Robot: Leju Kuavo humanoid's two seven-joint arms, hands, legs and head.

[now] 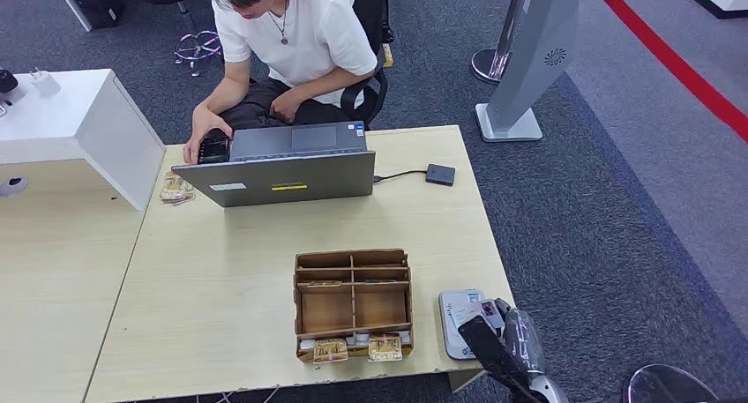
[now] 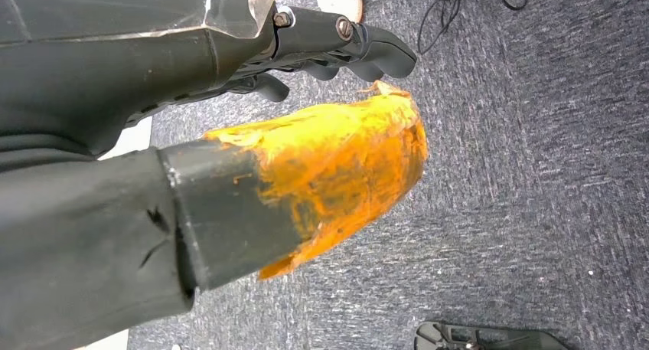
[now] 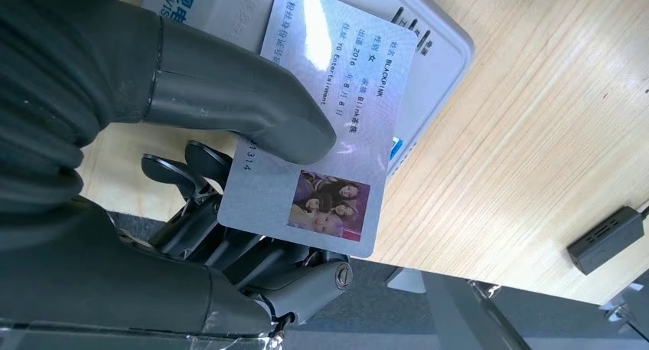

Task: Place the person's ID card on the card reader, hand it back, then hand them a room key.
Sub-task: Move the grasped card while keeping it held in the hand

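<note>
My right hand (image 3: pixel 229 212) pinches the ID card (image 3: pixel 337 128) between its thumb (image 3: pixel 252 105) and the fingers beneath it. The card has a photo and printed text and lies partly over the white card reader (image 3: pixel 440 55). In the head view the card (image 1: pixel 489 309) is a small patch over the reader (image 1: pixel 459 319) at the table's near right edge, with my right hand (image 1: pixel 498 346) just below it. Room key cards (image 1: pixel 357 347) sit in the front slots of the brown cardboard organizer (image 1: pixel 353 302). My left hand (image 2: pixel 337 55) hangs over the carpet, holding nothing, fingers slightly curled.
A person in a white shirt (image 1: pixel 295 33) sits behind an open laptop (image 1: pixel 282 165) at the far side of the wooden table (image 1: pixel 220 271). A small black box (image 1: pixel 440 174) with a cable lies right of the laptop. A white counter (image 1: pixel 71 121) stands at the left.
</note>
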